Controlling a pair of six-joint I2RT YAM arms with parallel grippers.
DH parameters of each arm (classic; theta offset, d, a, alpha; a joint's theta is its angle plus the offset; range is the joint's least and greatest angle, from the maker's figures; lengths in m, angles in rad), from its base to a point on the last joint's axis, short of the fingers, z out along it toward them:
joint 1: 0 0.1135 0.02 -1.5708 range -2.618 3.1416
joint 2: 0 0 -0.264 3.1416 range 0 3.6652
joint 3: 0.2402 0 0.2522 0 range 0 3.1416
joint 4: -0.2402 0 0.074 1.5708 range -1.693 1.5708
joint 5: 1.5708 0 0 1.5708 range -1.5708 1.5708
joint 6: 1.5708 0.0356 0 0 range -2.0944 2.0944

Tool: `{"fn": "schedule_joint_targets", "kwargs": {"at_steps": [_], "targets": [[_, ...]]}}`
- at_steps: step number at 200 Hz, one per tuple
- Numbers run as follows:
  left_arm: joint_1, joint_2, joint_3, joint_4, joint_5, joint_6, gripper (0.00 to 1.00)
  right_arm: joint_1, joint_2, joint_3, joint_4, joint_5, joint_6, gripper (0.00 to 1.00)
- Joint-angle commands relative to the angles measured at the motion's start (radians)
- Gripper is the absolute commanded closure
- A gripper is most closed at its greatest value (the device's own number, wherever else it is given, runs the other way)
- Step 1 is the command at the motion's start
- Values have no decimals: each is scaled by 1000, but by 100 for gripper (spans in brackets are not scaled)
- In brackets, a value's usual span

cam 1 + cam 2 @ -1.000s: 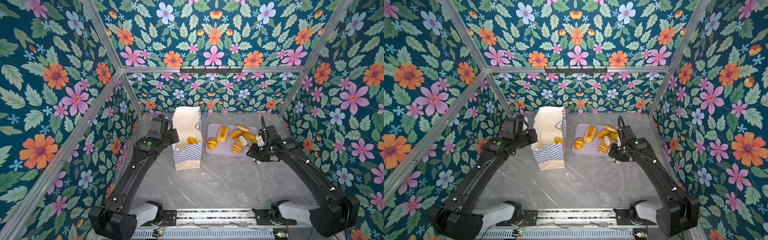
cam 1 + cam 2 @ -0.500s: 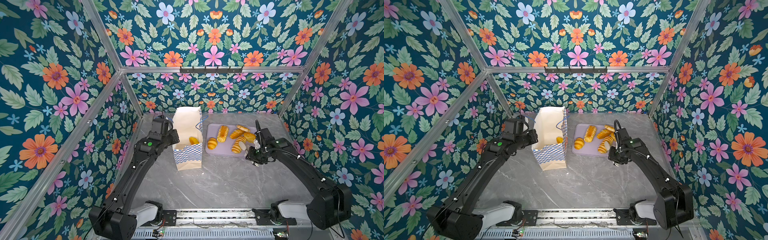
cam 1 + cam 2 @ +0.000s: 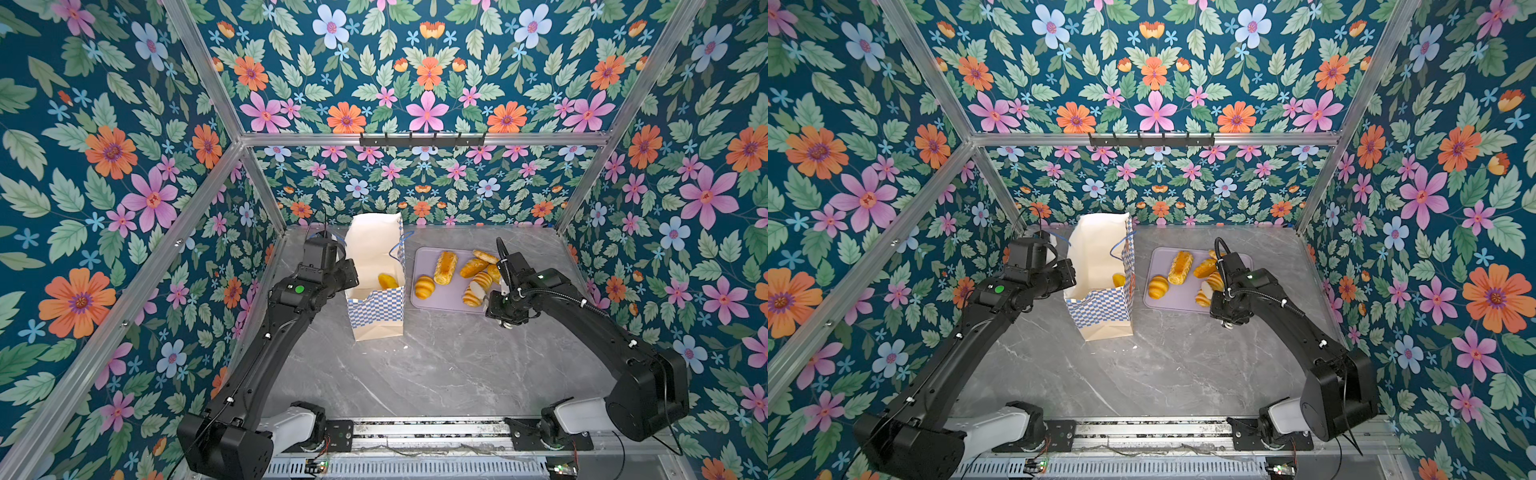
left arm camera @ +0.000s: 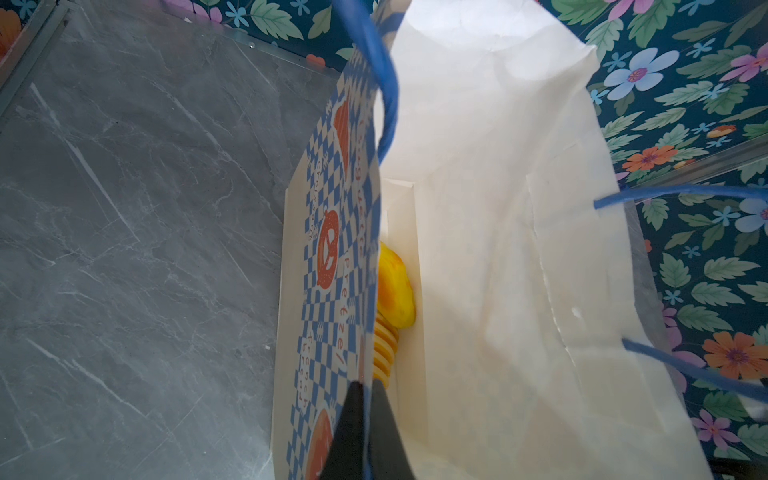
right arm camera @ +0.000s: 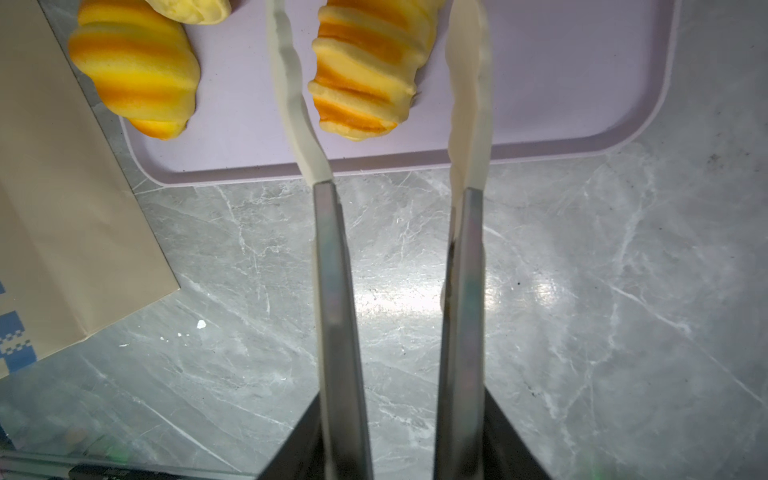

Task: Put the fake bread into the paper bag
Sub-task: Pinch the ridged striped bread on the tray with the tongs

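The paper bag (image 3: pixel 376 316) (image 3: pixel 1100 309) stands open on the table, cream with a blue checkered band. My left gripper (image 4: pixel 365 384) (image 3: pixel 350 275) is shut on the bag's rim (image 4: pixel 365 249). Fake bread (image 4: pixel 395 286) (image 3: pixel 387 281) lies inside the bag. My right gripper (image 5: pixel 401 409) (image 3: pixel 500 293) is shut on metal tongs (image 5: pixel 332 270). The tongs' white tips (image 5: pixel 291 83) stand apart on either side of a ridged loaf (image 5: pixel 365 70) (image 3: pixel 477 287) without touching it. Several other pastries (image 3: pixel 445 267) (image 5: pixel 137 79) lie on the tray.
The flat lilac tray (image 3: pixel 446 300) (image 3: pixel 1177 300) (image 5: pixel 540 83) sits just right of the bag on the grey marble table (image 3: pixel 436 365). Floral walls (image 3: pixel 104 208) with aluminium posts close in the back and both sides.
The right arm has moved left along the tray's near edge, and the tongs have spread wider around the ridged loaf. The left gripper has kept its hold on the bag.
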Motion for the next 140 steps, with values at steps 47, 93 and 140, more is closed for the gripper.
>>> {"fn": "schedule_joint_targets", "kwargs": {"at_steps": [47, 93, 140], "targets": [[3, 0, -11, 18, -1, 21, 95, 19, 76, 35, -10, 30, 2, 52], [4, 0, -11, 18, -1, 21, 95, 18, 132, 51, 5, 30, 0, 52], [6, 0, -16, 15, -4, 21, 95, 18, 155, 36, 33, 36, 3, 55]]}}
